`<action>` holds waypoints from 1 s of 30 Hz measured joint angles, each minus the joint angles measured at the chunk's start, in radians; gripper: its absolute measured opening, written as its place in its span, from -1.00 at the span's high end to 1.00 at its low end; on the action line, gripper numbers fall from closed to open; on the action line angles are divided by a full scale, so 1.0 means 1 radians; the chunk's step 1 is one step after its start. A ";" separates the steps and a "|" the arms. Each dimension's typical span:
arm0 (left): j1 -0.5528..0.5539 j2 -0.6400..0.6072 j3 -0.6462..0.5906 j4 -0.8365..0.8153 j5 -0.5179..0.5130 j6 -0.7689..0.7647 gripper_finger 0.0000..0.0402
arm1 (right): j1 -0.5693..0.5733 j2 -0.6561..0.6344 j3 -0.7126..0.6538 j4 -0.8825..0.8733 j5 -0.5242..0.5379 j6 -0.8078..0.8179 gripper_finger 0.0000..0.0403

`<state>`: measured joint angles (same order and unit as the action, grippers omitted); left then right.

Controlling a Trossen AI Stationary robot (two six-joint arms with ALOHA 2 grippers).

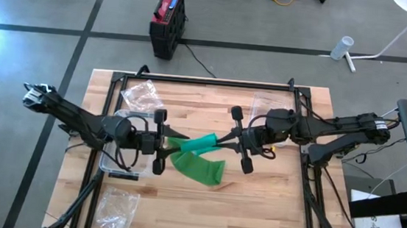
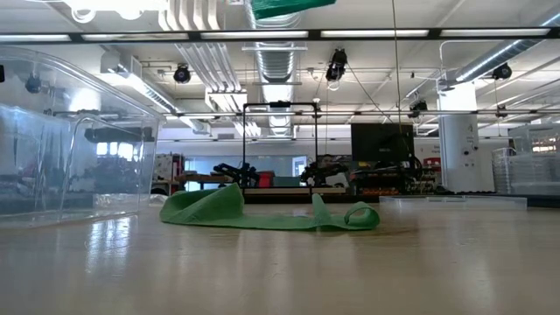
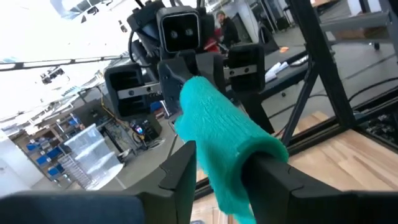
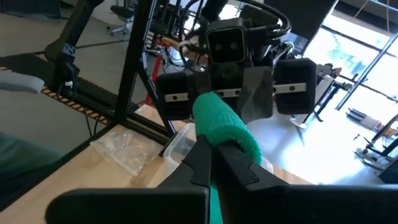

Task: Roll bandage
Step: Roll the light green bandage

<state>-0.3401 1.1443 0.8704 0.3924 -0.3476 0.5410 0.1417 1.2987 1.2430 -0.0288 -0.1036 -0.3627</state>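
I have the rolled end of the green stretchy cloth bandage (image 1: 202, 141) pinched between my left hand (image 1: 162, 143) and right hand (image 1: 239, 141), the right clamped on it, the left still closing. I judge that lets them turn it in mid-air, while the loose tail (image 1: 202, 167) hangs slack in the air.

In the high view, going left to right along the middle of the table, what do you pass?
Clear plastic container → left claw, still closing on the green bandage → bandage → right claw, shut on it.

Clear plastic bin (image 1: 115, 158), crinkled plastic bags (image 1: 142, 94) on wooden table (image 1: 270, 201); black-red box (image 1: 168, 21) beyond.
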 joint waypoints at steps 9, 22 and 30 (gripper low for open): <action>0.003 0.005 0.000 0.051 -0.004 -0.076 0.95 | 0.001 0.002 0.000 0.003 0.000 -0.004 0.92; 0.006 -0.138 -0.011 0.008 -0.210 -0.207 0.99 | 0.063 -0.021 -0.015 -0.076 0.323 -0.191 0.30; 0.017 -0.159 -0.015 0.021 -0.356 -0.251 0.99 | 0.070 0.041 -0.177 0.254 0.530 -0.449 0.21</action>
<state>-0.3233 0.9855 0.8555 0.4132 -0.7037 0.2897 0.2115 1.3400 1.0664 0.2255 0.4265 -0.8118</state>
